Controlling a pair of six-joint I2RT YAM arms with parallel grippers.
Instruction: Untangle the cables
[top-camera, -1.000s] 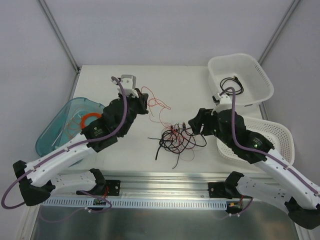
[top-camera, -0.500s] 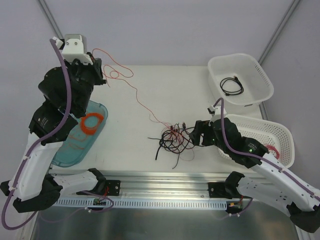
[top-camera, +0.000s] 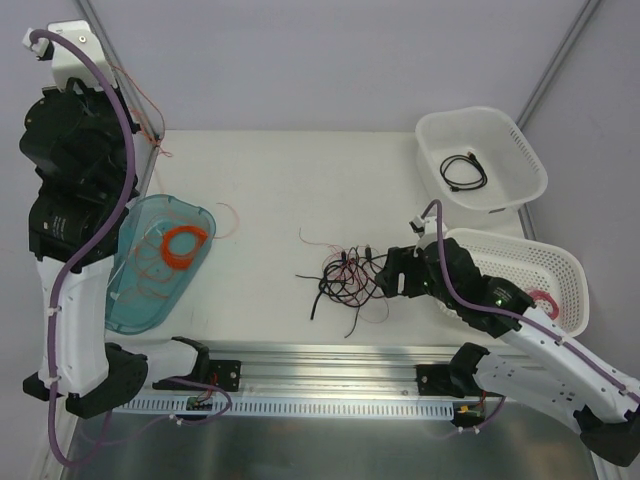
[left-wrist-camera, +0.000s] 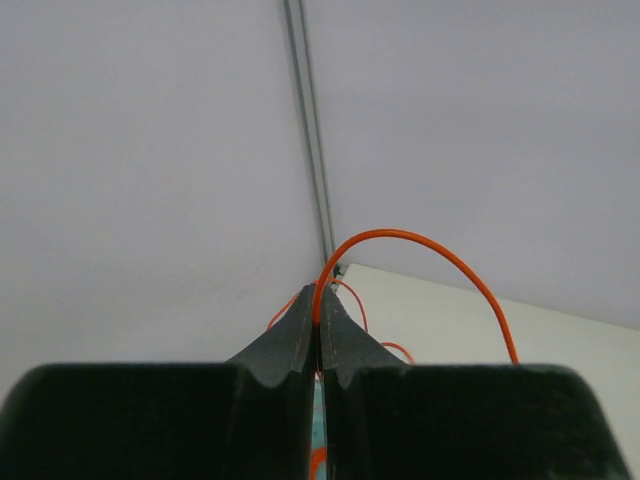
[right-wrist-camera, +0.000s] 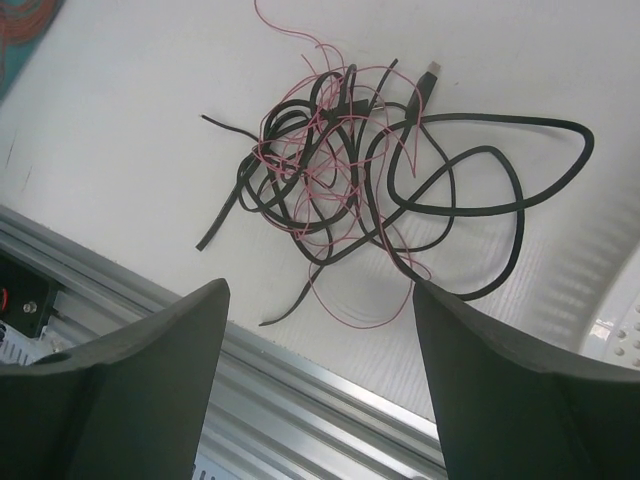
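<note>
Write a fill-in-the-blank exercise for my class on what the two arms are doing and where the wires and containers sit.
1. The left fingers are pinched shut on a thin ____ wire.
2. The right fingers stand ____ near the tangle of cables, holding nothing.
3. The orange ring coil lies in the ____ tray.
4. The far white basket holds one ____ cable.

Missing words: orange; open; blue; black.
</note>
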